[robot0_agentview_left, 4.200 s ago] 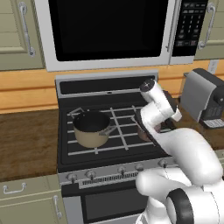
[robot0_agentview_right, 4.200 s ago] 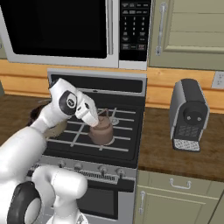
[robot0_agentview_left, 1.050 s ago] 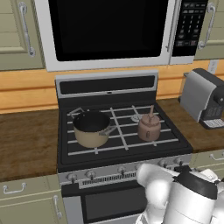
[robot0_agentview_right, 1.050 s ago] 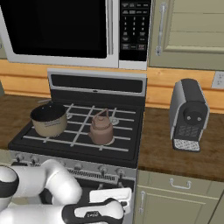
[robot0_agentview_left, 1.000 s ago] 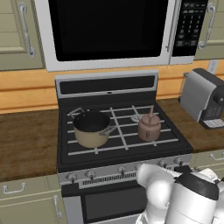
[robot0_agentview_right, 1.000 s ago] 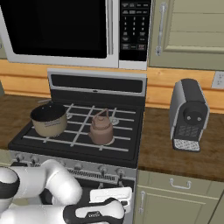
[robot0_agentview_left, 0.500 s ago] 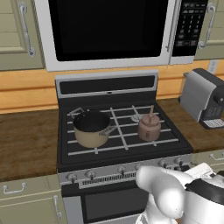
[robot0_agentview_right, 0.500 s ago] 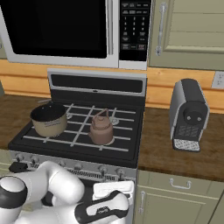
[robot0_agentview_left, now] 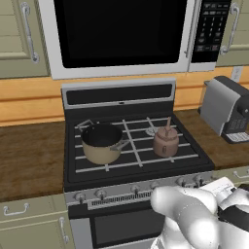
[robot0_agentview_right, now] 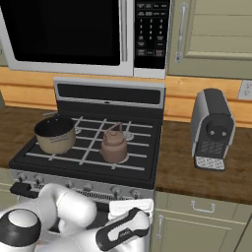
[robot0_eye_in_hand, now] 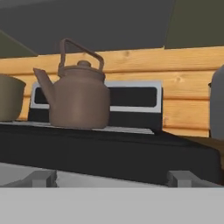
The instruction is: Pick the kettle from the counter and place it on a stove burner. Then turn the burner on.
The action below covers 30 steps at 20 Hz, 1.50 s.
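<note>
**Gripper low at the stove front, kettle already on the grate**

Gripper sits down in front of the stove, level with the knob row, with its jaws spread wide and nothing between them. From the hand view the two open grey fingers show at the bottom edge; which knob serves the kettle's burner is hard to tell from these angles.

Beyond the knob panel, the kettle stands upright on the black grate over the front right burner, so the placing looks done and the turning of a knob is what remains. It reads as rigid metal, probably light if empty, with a smooth round body that would slip in a pinch. The arched handle on top is the sensible hold, gripped across its bar; the spout and lid knob are poor choices.

To its left, apart from it, sits the saucepan. Further right, on the counter, stands a coffee machine. Above all hangs the microwave.
</note>
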### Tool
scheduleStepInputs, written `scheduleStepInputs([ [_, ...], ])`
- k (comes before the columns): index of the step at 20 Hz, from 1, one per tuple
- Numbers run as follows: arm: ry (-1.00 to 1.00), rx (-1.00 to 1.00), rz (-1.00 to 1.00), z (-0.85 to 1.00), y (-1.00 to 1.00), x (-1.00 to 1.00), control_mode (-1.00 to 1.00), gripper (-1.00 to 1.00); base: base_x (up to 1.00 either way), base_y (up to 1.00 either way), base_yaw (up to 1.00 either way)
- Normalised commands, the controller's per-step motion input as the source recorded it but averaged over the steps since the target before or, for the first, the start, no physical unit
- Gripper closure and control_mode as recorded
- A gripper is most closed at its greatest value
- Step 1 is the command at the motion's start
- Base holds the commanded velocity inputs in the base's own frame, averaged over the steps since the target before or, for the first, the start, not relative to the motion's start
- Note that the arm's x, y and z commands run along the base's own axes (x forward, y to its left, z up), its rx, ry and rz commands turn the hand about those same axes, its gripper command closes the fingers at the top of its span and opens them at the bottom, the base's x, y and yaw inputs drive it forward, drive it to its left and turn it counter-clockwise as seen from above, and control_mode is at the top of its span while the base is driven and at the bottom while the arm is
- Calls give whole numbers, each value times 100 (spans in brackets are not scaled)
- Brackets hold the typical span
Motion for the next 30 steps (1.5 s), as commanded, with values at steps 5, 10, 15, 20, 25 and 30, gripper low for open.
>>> scheduleStepInputs([
  [5, 0, 3, 0, -8, 0, 25, -100, -100, 0, 0, 0],
  [10, 0, 1, 0, -42, -13, 6, -100, -100, 0, 0, 0],
  [15, 0, 0, 0, -42, -15, -2, -100, -100, 0, 0, 0],
  [20, -2, 0, 1, 0, -11, 1, -100, -100, 0, 0, 0],
  [25, -1, 0, 0, 0, -5, 1, -100, -100, 0, 0, 0],
  [30, 0, 0, 0, 0, 1, 6, -100, -100, 0, 0, 0],
])
